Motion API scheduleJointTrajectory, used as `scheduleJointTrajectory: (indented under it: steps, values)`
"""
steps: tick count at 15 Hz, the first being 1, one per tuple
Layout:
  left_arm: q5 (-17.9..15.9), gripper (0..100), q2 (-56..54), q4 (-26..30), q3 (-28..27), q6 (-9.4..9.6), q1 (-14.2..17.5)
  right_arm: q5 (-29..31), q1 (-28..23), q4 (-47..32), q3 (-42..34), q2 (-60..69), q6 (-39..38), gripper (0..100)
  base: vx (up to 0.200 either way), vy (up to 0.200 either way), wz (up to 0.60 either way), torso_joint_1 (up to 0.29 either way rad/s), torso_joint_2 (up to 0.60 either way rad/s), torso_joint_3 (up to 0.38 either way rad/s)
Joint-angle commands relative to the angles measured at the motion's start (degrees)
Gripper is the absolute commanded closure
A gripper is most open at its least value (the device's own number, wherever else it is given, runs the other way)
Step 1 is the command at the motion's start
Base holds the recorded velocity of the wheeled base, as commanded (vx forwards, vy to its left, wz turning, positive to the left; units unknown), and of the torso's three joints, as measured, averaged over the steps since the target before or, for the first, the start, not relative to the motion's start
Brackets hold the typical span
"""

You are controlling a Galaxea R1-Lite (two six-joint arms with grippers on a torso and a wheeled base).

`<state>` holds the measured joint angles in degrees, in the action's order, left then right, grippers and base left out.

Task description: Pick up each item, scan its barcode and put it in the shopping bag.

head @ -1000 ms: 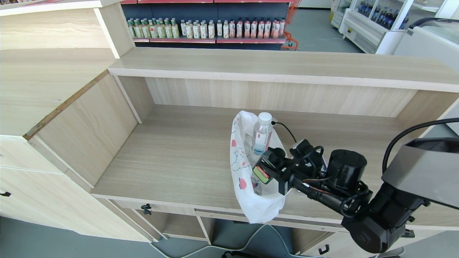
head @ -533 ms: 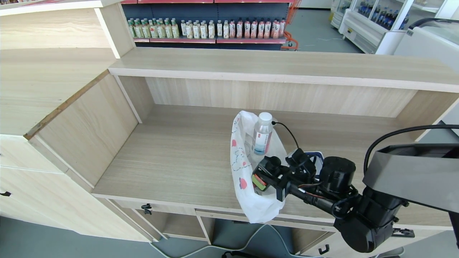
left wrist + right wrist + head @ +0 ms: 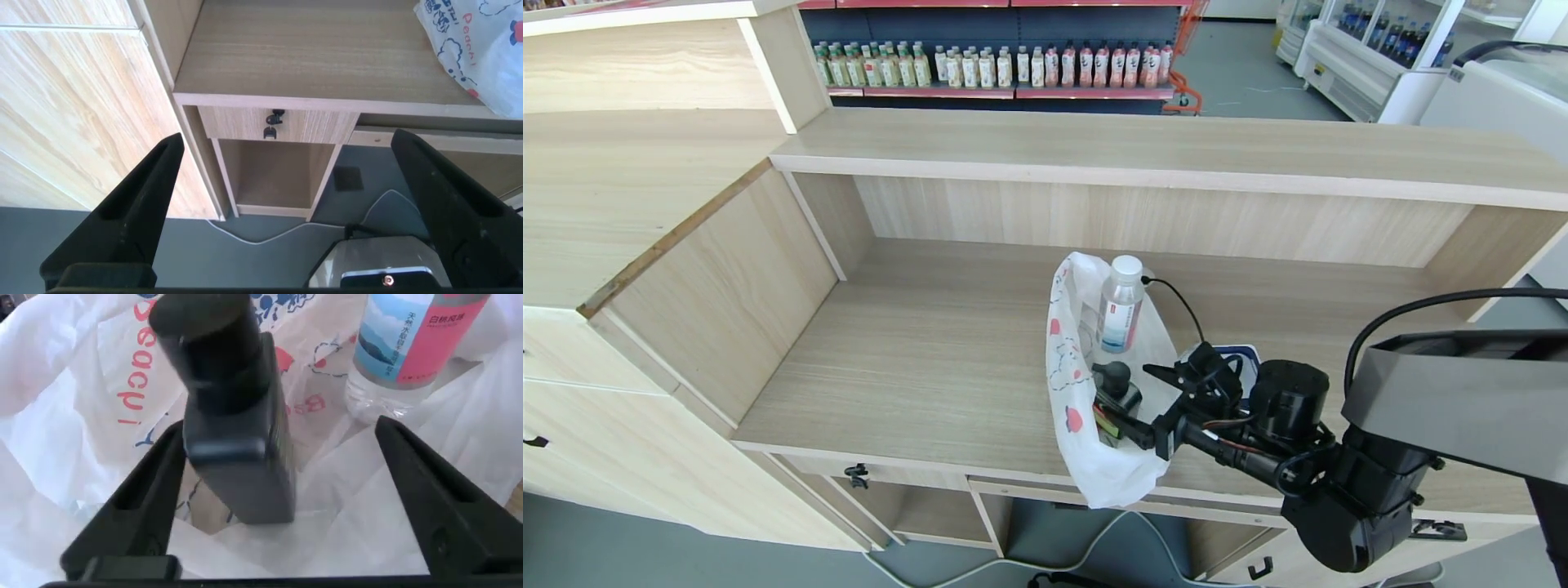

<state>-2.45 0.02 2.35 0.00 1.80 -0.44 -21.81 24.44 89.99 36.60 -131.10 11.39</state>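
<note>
Head view: right gripper (image 3: 1145, 402), fingers spread wide, hovers at the shopping bag (image 3: 1063, 384) so the dark bottle (image 3: 1112, 389) rests inside.

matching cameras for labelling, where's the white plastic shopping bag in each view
Head view: the white plastic shopping bag stands open at the light wooden counter's front edge, right of centre.
Left wrist view: part of it overhangs that counter's edge.
Right wrist view: its crumpled inside surrounds a black-capped dark bottle.
Shared landmark: the clear pink-labelled water bottle inside it, seen again from the right wrist.
</note>
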Motion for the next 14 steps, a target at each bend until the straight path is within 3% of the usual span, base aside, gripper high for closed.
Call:
scheduleJointTrajectory:
  steps: [1, 4, 5, 6, 9, 11, 12, 14]
  values:
    - [-0.01, 0, -0.02, 0.02, 0.0, 0.04, 0.0, 0.01, -0.1, 0.01, -0.65, 6.03, -1.28, 0, 0.0, 0.0, 0.0, 0.0, 0.0, 0.0]
    - [-0.01, 0, -0.02, 0.02, 0.0, -0.05, 0.0, -0.08, -0.54, -4.74, -4.87, 23.08, -5.06, 0, 0.0, 0.0, 0.0, 0.0, 0.0, 0.0]
    - [-0.01, 0, -0.02, 0.02, 0.0, -0.05, 0.0, -0.34, -2.91, -9.22, -10.14, 30.99, -4.35, 0, 0.0, 0.0, 0.0, 0.0, 0.0, 0.0]
    - [-0.01, 0, -0.02, 0.02, 0.0, -0.05, 0.0, -2.1, -6.16, -19.59, -15.77, 42.59, -2.07, 0, 0.0, 0.0, 0.0, 0.0, 0.0, 0.0]
    - [-0.01, 0, -0.02, 0.02, 0.0, -0.05, 0.0, -1.92, -13.37, -50.09, -15.85, 65.97, -0.84, 0, 0.0, 0.0, 0.0, 0.0, 0.0, 0.0]
    - [-0.01, 0, -0.02, 0.02, 0.0, -0.05, 0.0, -1.83, -16.88, -60.02, -17.26, 78.01, -6.11, 0, 0.0, 0.0, 0.0, 0.0, 0.0, 0.0]
    - [-0.01, 0, -0.02, 0.02, 0.0, -0.05, 0.0, 0.8, -17.24, -62.74, -20.07, 84.25, -9.54, 0, 0.0, 0.0, 0.0, 0.0, 0.0, 0.0]
    - [-0.01, 0, -0.02, 0.02, 0.0, 0.04, 0.0, 11.17, -17.06, -63.27, -26.93, 92.87, -9.36, 0, 0.0, 0.0, 0.0, 0.0, 0.0, 0.0]
